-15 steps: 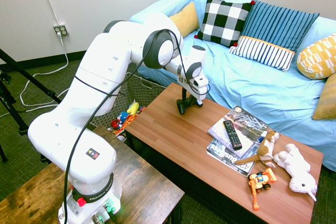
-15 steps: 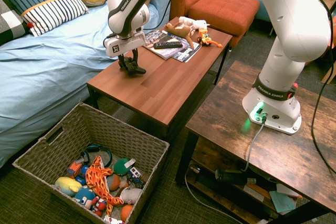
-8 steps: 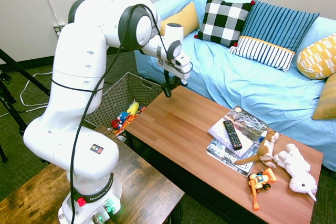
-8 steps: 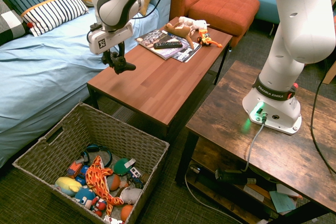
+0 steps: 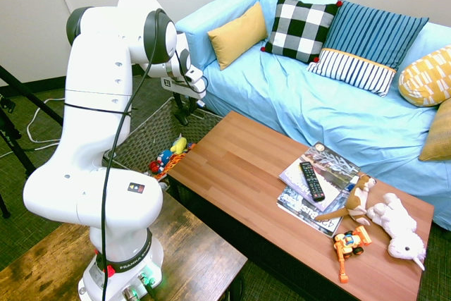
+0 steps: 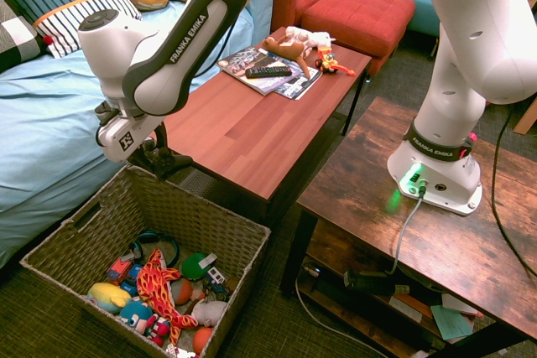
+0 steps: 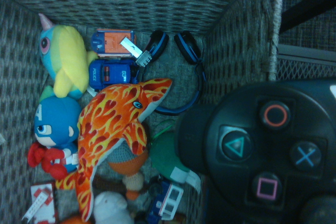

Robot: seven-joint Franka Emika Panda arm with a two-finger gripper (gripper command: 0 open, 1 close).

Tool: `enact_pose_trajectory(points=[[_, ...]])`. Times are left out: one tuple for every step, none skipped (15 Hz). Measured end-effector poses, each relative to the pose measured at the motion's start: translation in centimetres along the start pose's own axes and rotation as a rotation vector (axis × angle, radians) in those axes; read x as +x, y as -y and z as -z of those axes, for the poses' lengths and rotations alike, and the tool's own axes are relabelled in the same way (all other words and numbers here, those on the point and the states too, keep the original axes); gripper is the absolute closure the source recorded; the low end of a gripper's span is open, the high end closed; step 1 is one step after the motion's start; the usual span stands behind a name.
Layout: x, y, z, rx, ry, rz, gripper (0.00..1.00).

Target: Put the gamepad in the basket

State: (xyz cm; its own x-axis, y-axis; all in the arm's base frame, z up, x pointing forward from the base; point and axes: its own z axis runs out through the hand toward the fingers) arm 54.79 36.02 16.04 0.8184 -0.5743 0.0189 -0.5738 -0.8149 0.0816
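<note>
the first exterior view looks steeply down from behind the white robot arm (image 5: 120,103), facing the light-blue draped sofa (image 5: 282,89) across the brown wooden surface (image 5: 246,167). the second exterior view also looks down, from one end of the surface, with the grey-brown woven wicker basket (image 6: 159,207) nearest and the red-orange cushioned seat (image 6: 357,18) far off. both share arm, sofa, surface and basket. the wrist view looks down into the basket from close above.
</note>
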Motion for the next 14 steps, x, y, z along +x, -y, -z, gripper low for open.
enact_pose_trajectory(points=[[-0.1,0.3,-1.8,-0.01,0.021,-0.003,1.0],[-0.5,0.9,-4.4,-0.011,0.041,-0.004,1.0],[-1.2,1.6,-6.9,-0.007,0.064,-0.004,1.0],[-2.1,2.5,-9.2,0.0,0.09,-0.002,1.0],[-3.0,3.5,-11.1,0.007,0.119,-0.004,1.0],[-3.7,4.5,-12.7,0.019,0.148,-0.005,1.0],[-4.3,5.5,-14.2,0.031,0.173,-0.004,1.0],[-4.7,6.3,-15.5,0.04,0.19,-0.001,1.0],[-4.9,7.0,-16.4,0.041,0.2,0.002,1.0],[-4.9,7.6,-17.0,0.038,0.205,0.007,0.0],[-4.9,8.1,-17.3,0.034,0.208,0.009,0.0],[-4.7,8.5,-17.3,0.031,0.209,0.01,0.0],[-4.4,8.7,-17.3,0.027,0.209,0.011,0.0],[-4.3,8.7,-17.5,0.022,0.21,0.01,0.0]])
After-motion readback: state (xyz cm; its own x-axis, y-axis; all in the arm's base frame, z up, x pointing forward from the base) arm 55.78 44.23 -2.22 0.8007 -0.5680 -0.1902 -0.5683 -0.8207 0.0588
